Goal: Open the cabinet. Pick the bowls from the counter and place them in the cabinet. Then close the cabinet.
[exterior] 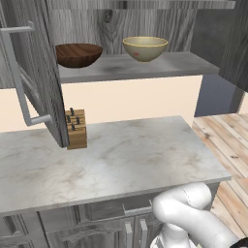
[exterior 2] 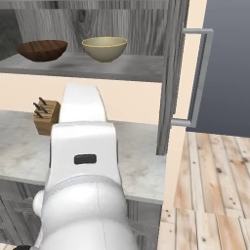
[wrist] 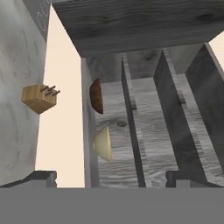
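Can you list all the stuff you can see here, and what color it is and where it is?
Cabinet: one, dark grey wood grain, on the wall above the counter, both doors swung open.
Door handles: two, long grey bars, one on each open door.
Wooden bowl: one, dark brown, on the cabinet's lowest shelf, left side.
Beige bowl: one, beige-tan, on the same shelf, right of the wooden bowl and apart from it.
Knife block: one, light wood with dark handles, on the counter by the left door.
Counter: one, light grey-white marble.
Low cabinets: grey, under the counter.
Floor: pale wood planks, to the right.
Robot arm: one, white; its jaws stand apart.
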Controlling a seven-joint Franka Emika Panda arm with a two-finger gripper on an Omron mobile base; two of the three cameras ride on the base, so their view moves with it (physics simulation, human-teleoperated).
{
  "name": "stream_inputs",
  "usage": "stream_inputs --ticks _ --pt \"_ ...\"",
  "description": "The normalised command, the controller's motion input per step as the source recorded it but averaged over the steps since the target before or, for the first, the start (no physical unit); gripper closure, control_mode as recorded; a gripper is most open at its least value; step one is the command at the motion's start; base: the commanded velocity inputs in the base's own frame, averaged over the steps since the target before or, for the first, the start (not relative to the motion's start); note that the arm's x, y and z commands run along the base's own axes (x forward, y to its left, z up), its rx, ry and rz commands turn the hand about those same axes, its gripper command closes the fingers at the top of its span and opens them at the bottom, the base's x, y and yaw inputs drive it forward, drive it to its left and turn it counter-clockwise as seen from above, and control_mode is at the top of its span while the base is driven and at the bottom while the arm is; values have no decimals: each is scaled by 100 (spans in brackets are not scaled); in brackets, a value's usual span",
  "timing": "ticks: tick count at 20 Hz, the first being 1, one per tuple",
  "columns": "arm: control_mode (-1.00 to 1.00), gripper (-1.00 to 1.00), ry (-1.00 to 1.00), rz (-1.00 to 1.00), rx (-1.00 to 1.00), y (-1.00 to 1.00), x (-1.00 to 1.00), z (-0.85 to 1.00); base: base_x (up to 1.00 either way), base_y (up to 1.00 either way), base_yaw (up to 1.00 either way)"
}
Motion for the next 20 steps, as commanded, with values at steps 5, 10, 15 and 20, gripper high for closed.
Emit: stream_inputs --ticks 5,10,15,20 --pt "-100 -100 0 0 0 -48 -14 0 0 0 0" --pt "-100 -100 0 0 0 -53 -1 -5 0 0 0" --pt "-100 -100 0 0 0 -45 0 -13 0 0 0" --pt "-100 -100 0 0 0 -31 0 -22 0 0 0"
